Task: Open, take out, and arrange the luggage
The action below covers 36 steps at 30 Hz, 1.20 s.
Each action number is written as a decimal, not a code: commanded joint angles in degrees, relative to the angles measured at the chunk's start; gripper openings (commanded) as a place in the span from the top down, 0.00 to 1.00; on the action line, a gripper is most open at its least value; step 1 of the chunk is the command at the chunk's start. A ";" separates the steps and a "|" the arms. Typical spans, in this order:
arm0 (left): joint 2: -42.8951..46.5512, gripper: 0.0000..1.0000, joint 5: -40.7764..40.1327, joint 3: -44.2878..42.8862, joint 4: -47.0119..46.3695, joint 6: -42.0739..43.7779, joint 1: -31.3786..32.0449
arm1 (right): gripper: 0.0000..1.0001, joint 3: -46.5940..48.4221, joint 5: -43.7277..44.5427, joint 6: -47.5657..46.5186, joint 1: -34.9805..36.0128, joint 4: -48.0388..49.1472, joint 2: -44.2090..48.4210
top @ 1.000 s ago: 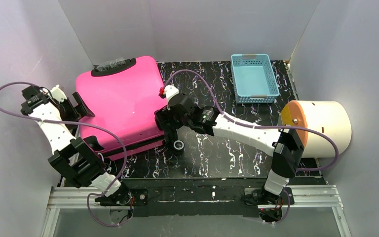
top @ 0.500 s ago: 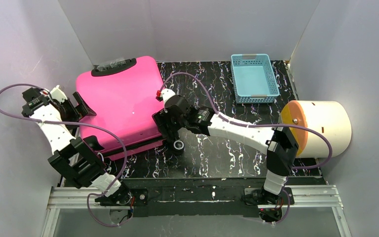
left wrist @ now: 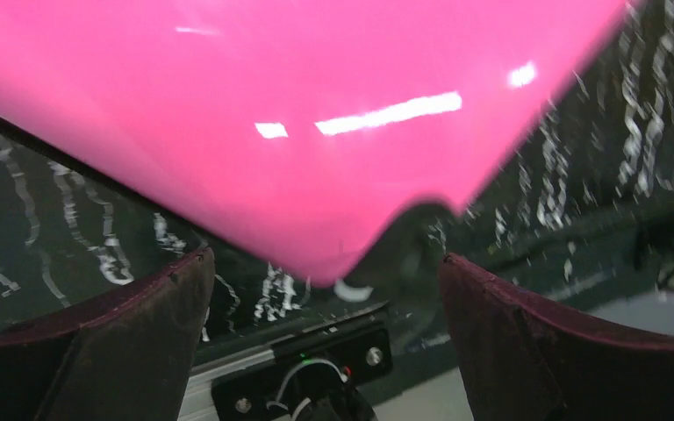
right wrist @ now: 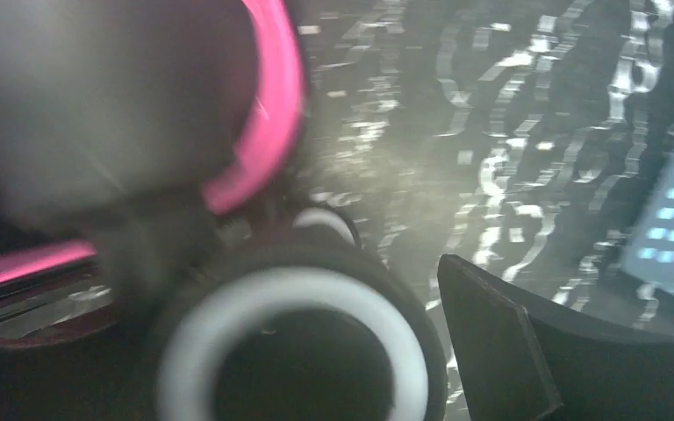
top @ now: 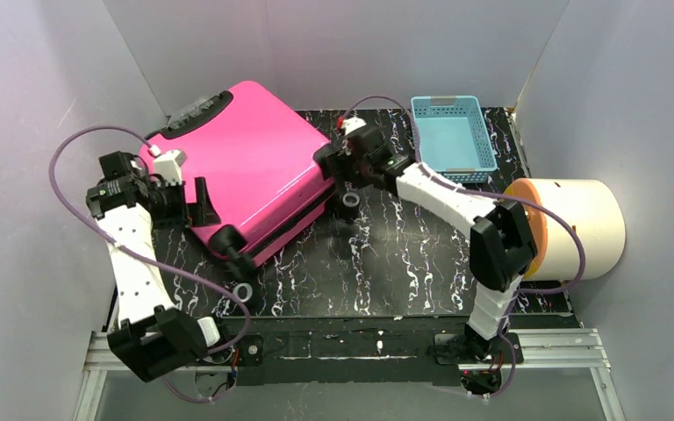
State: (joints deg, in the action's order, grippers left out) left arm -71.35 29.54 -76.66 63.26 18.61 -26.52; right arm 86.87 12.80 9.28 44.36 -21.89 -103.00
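- As the luggage [top: 246,162] lies between the two pincers with its pink shell up and its lid shut, I judge that the opening is not yet begun. It rests slantwise on the black table [top: 421,263], handle end beyond the left pincer, probably so that each arm can reach one side of it.
- The cream cylinder [top: 579,224] lies on its side well to the right of the right pincer, apart from the work.
- The light-blue basket [top: 452,136] stands just beyond the right pincer, a little to its right; probably it is the place for what comes out of the luggage.
- The left pincer [top: 204,206] is released, jaws wide. A corner of the luggage sits between its fingers [left wrist: 123,342], with no touch that I can see.
- The right pincer [top: 332,167] is released too, at the opposite corner of the luggage; only one finger [right wrist: 491,342] shows clearly.
- A black wheel [right wrist: 294,351] with a pale ring stands directly before this pincer, close beside the finger and, as far as I can tell, not clamped.
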 commanded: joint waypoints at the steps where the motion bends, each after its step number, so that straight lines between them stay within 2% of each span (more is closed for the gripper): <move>1: 6.58 0.02 11.38 -2.76 16.84 10.47 3.70 | 0.02 4.42 5.73 -5.80 -10.51 1.49 -4.37; 5: 8.19 0.02 12.19 -5.82 23.84 20.58 3.99 | 0.03 13.83 0.71 -8.55 -18.19 -1.16 -10.59; 7: 7.59 0.02 11.12 -6.11 25.14 24.87 3.99 | 0.03 18.02 -0.17 -9.18 -19.11 -4.65 -12.48; 10: 5.10 0.03 8.46 -6.64 26.01 31.02 3.98 | 0.04 14.71 -4.25 -11.65 -17.76 -2.89 -8.46; 15: 0.60 0.03 4.97 -11.65 22.38 29.64 3.94 | 0.02 5.50 -0.21 -17.13 -7.88 -1.56 3.90; 19: -1.41 0.02 5.69 -15.28 20.11 25.03 3.91 | 0.02 -6.96 -8.48 -19.45 2.34 5.75 16.31; 22: -1.54 0.02 5.88 -14.91 17.90 21.98 3.91 | 0.02 -13.26 -9.96 -17.71 10.38 9.72 20.04; 27: -0.60 0.02 5.16 -12.96 16.63 20.34 3.93 | 0.02 -13.53 -7.05 -15.51 18.98 11.03 17.84; 33: 1.17 0.02 4.76 -11.77 16.36 20.58 3.93 | 0.02 -8.21 -9.03 -14.90 20.98 6.02 8.65; 36: 1.67 0.02 4.65 -11.02 16.36 21.23 3.91 | 0.02 -8.12 -11.38 -14.19 21.43 7.22 6.33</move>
State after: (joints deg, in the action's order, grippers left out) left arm -71.48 33.80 -88.68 79.26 39.57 -22.63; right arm 75.75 3.84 -6.20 65.01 -14.28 -95.00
